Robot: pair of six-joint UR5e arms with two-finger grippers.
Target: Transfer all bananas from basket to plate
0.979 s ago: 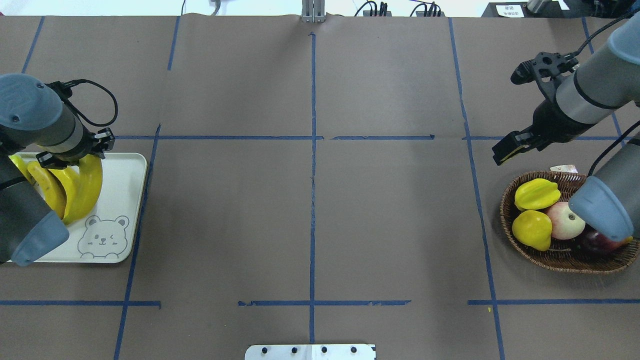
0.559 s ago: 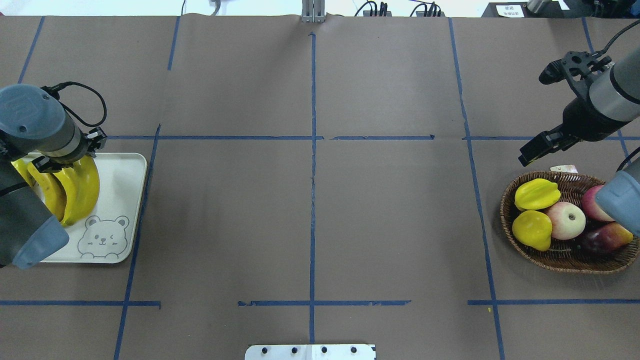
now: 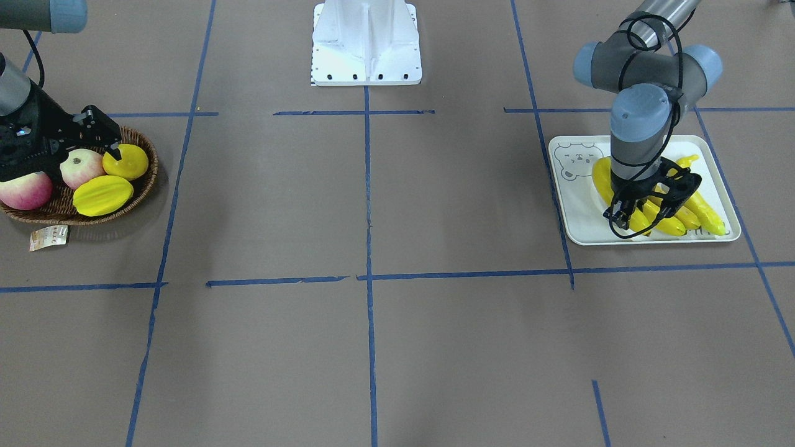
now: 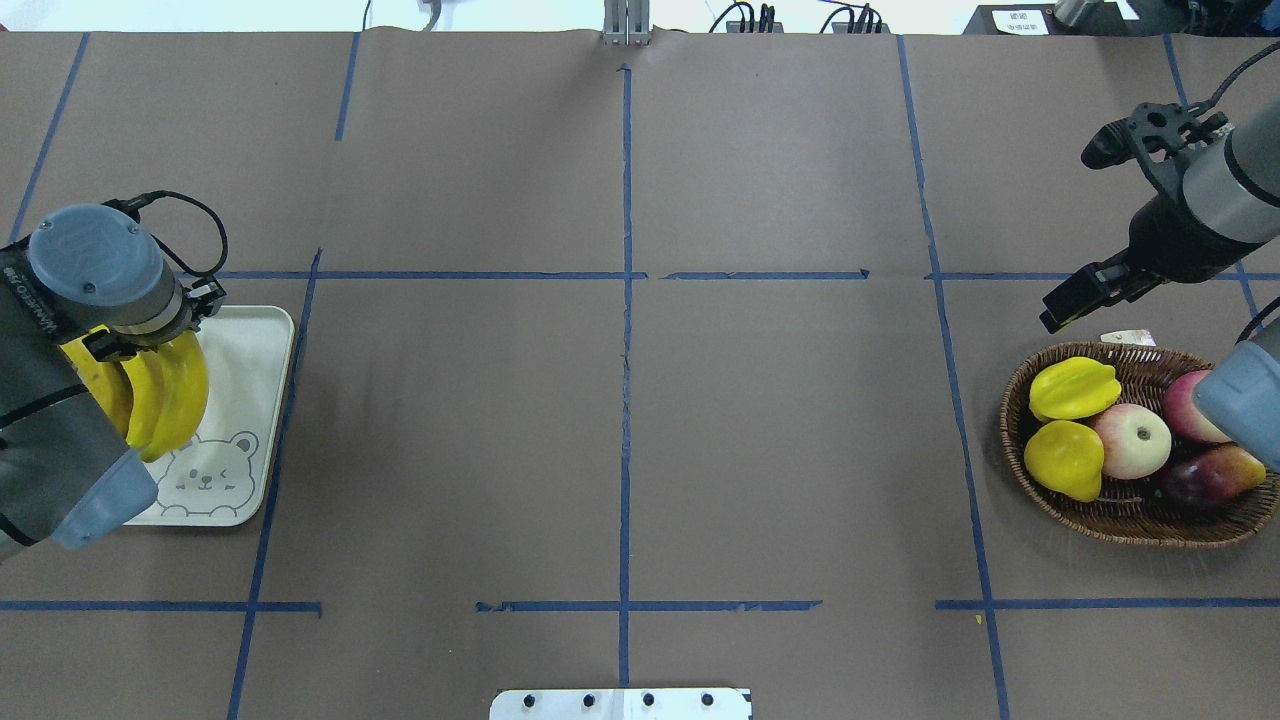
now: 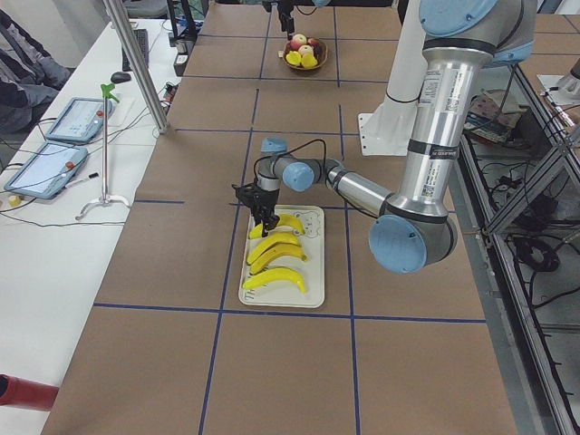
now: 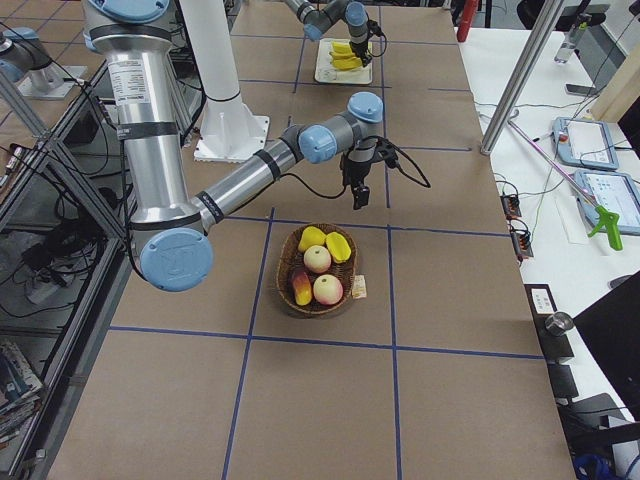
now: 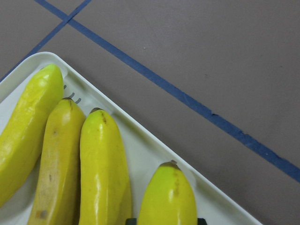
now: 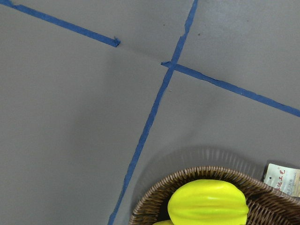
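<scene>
Several yellow bananas [image 3: 683, 214] lie side by side on the cream plate [image 3: 584, 211] with the bear drawing. My left gripper [image 3: 628, 217] is low over the plate, shut on the banana [image 7: 168, 197] nearest the bear end; the others [image 7: 101, 164] lie beside it. In the overhead view my wrist hides the fingers, and the bananas [image 4: 180, 400] show on the plate [image 4: 250, 340]. The brown wicker basket [image 4: 1130, 525] sits at the far right. My right gripper [image 4: 1058, 308] hovers over the table just beyond the basket's rim, open with nothing in it.
In the basket lie a starfruit [image 4: 1075, 388], a lemon [image 4: 1065, 458], pale apples [image 4: 1135, 440] and a dark red fruit [image 4: 1205, 478]. A paper tag [image 3: 48, 237] hangs off its rim. Blue tape lines cross the brown table cover [image 4: 620, 400].
My left arm has shifted along the plate toward the bear drawing, carrying the banana with it. My right gripper pulled back to the right, off the basket's edge, then held still.
</scene>
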